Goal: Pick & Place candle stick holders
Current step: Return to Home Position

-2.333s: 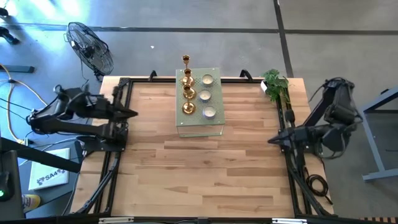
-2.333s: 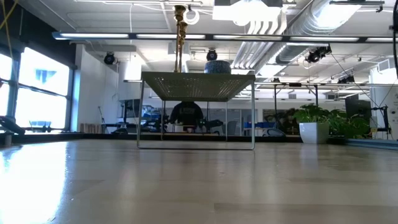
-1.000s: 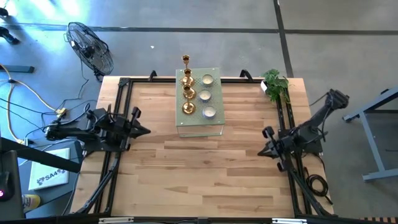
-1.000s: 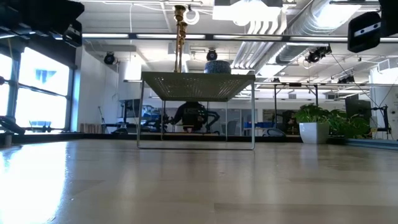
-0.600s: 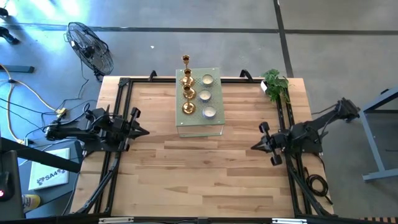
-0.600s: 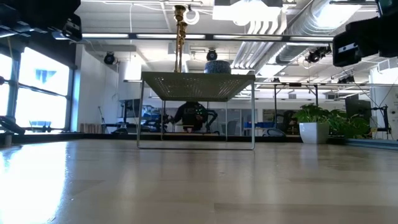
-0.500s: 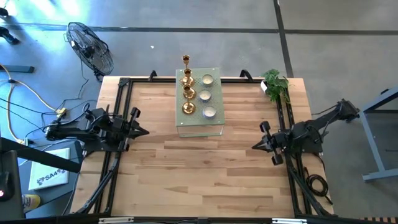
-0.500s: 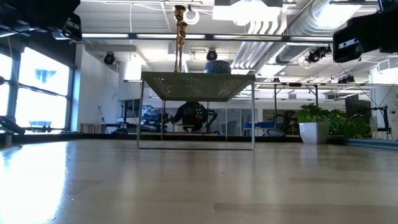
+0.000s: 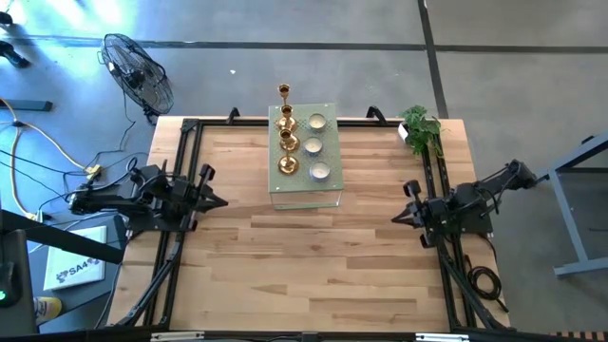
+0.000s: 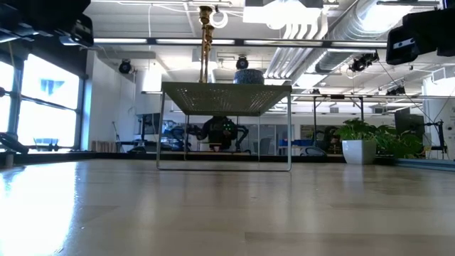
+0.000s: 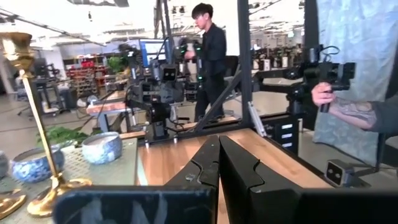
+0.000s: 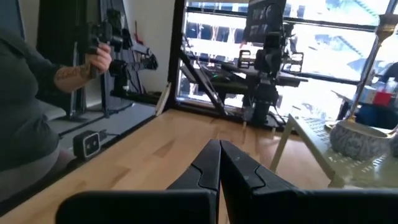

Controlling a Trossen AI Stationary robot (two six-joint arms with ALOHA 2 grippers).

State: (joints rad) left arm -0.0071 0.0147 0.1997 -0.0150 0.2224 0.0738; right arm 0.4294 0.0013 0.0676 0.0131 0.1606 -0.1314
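Gold candle stick holders [image 9: 286, 140] stand in a row on the left half of a pale green perforated slab [image 9: 328, 195], which stands on thin legs at the table's far middle. Three blue and white cups [image 9: 314, 145] sit on the slab's right half. The left wrist view shows gold holders [image 11: 38, 134] and cups. The low view shows a gold stem [image 10: 205, 43] above the slab [image 10: 226, 96]. My left gripper [image 9: 223, 201] is shut at the table's left edge. My right gripper [image 9: 395, 220] is shut at the right edge. Both are far from the slab and point toward the table's middle.
A potted plant [image 9: 421, 129] stands at the table's far right corner. Bare wood lies between the two grippers and in front of the slab. A person [image 11: 210, 59] stands beyond the table, and a hand holding a control device [image 11: 326, 93] is nearby.
My right arm has folded lower and swung a little toward the table's middle. Its gripper has stayed shut near the right edge and now points more squarely across the table. The holders and the slab have not moved.
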